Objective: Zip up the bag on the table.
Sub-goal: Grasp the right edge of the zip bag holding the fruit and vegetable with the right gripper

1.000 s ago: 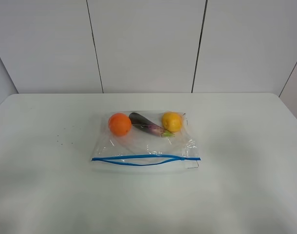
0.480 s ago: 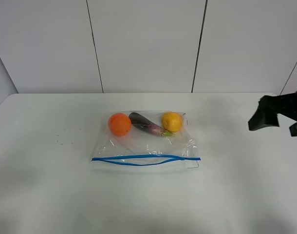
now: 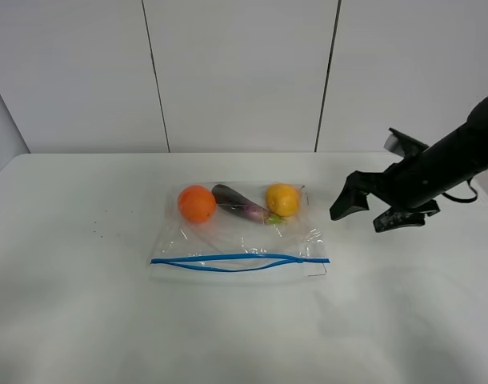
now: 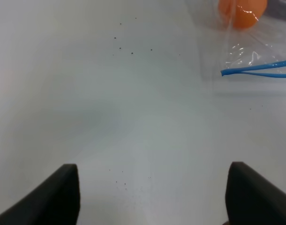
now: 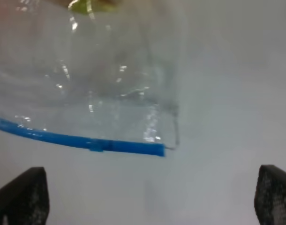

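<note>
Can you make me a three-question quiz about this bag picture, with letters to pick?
1. Where is the eggplant in the bag? A between the orange and the lemon; B on top of the orange; C outside it.
2. What colour is the zipper strip? A red; B blue; C green.
3. How is the zipper strip? A shut all along; B gaping in the middle; C torn off.
Answers: 1 A, a fruit sits on either side. 2 B, the line is blue. 3 B, its two tracks part midway.
</note>
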